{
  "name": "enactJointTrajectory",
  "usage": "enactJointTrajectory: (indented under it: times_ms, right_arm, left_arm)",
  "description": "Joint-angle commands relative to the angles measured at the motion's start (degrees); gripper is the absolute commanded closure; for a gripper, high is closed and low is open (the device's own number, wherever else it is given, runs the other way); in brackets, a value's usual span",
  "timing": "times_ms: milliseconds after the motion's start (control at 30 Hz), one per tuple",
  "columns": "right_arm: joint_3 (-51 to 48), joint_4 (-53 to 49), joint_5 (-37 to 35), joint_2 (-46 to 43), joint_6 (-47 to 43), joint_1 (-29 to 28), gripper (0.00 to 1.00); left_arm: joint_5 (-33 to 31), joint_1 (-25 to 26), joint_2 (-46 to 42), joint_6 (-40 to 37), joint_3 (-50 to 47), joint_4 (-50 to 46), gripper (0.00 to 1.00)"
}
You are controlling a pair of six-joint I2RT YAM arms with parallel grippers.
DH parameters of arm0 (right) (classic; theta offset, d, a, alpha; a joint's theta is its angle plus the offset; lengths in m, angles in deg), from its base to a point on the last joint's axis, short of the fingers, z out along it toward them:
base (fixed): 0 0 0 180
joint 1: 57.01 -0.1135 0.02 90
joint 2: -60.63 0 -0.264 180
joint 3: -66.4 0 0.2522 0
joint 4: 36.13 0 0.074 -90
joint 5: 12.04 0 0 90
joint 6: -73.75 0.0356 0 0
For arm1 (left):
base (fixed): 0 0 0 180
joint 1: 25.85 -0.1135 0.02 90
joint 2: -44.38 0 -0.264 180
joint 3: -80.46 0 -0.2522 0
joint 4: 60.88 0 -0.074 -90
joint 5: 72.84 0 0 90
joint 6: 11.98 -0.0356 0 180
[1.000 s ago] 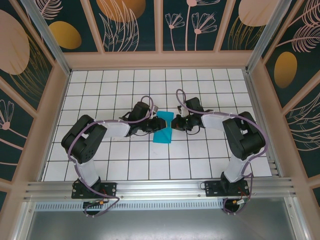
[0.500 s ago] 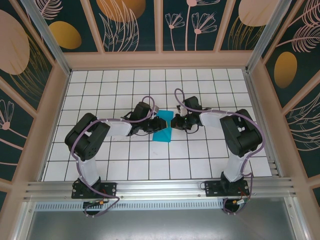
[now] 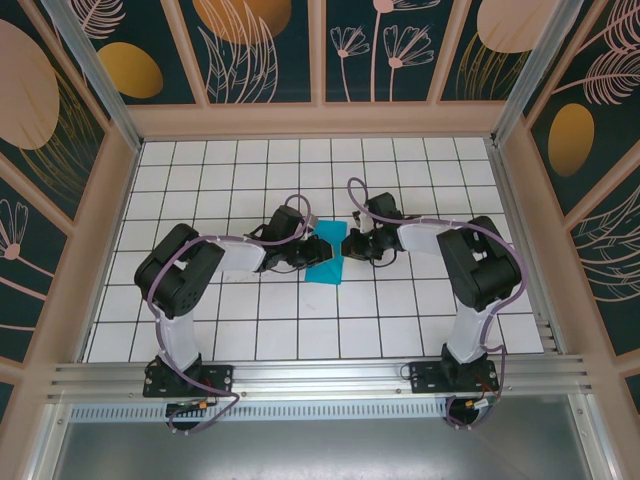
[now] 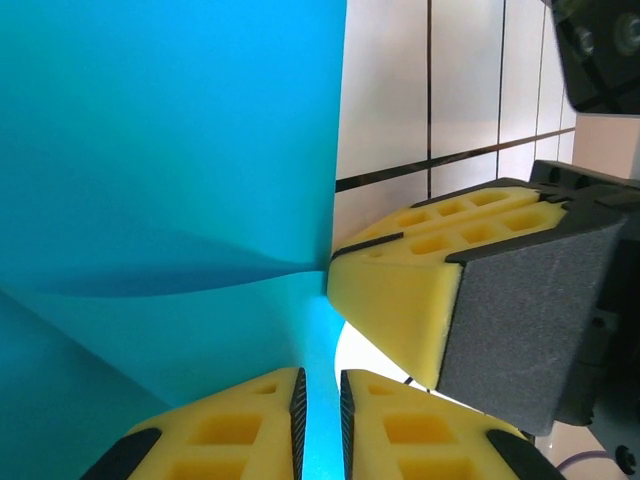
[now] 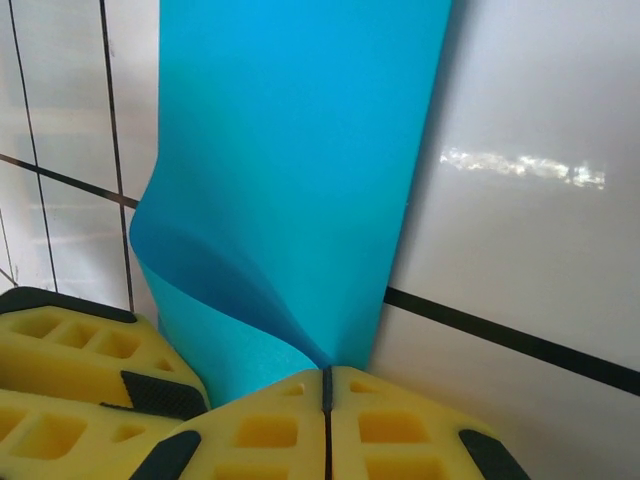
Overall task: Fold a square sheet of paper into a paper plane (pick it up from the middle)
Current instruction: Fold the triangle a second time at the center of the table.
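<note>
The square sheet of paper [image 3: 325, 269] is teal-blue and lies bent on the tiled floor between the two arms, one edge lifted into a curl [image 5: 290, 200]. My right gripper [image 5: 325, 375] is shut on that raised edge, with the paper pinched at the seam between its yellow fingers. My left gripper [image 4: 320, 392] faces it from the other side, its fingers a narrow gap apart with teal paper [image 4: 170, 170] showing in the gap. From above, the left gripper [image 3: 320, 250] and right gripper [image 3: 346, 245] nearly touch over the sheet's middle.
The right gripper's yellow finger [image 4: 400, 290] sits close in front of the left one. The left gripper's fingers [image 5: 90, 345] crowd the right wrist view's lower left. White tiled floor [image 3: 400, 310] surrounds the paper, and wooden walls [image 3: 110, 230] enclose it.
The left arm's elbow has swung slightly to the right. Both grippers and the paper stay almost where they were.
</note>
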Motion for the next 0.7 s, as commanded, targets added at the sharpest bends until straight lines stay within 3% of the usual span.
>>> enactJointTrajectory:
  times_ms: [0, 667]
  right_arm:
    - [2.07, -1.08, -0.46, 1.37, -1.44, -0.39, 0.92]
    - [3.14, -2.19, -0.9, 2.88, -2.08, -0.44, 0.92]
  left_arm:
    - [-0.53, 0.14, 1.04, -0.25, 1.19, -1.43, 0.79]
    - [-1.98, 0.16, 1.97, -1.18, 2.0, -3.92, 0.8]
